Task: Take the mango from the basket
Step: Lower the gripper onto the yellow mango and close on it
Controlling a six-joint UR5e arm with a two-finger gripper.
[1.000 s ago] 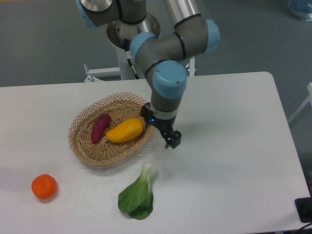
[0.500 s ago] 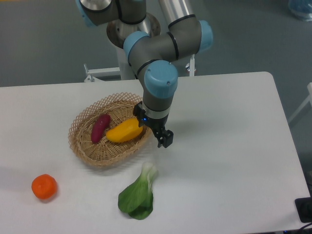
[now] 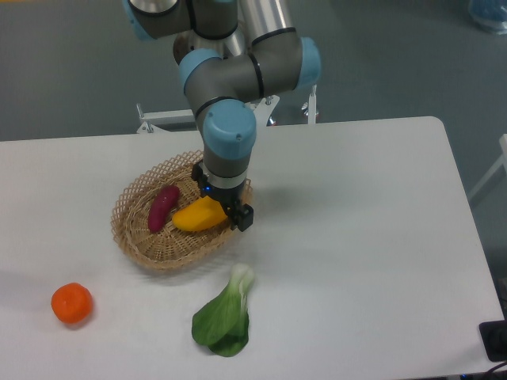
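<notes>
A yellow-orange mango [image 3: 198, 215] lies in the right half of the light tan wicker basket [image 3: 135, 237], beside a dark purple-red oblong vegetable [image 3: 163, 207]. My gripper [image 3: 234, 212] hangs over the mango's right end and the basket's right rim, covering that end of the fruit. One black fingertip [image 3: 245, 218] shows at the rim. Whether the fingers touch the mango, or how far apart they stand, is hidden by the wrist.
A round orange tangerine [image 3: 72, 303] sits on the white table at the front left. A green bok choy [image 3: 224, 315] lies in front of the basket. The arm's base stands behind the basket at the table's far edge.
The arm has swung left: the gripper moved from the table right of the basket to above the mango's right end. Fruit and basket have not moved.
</notes>
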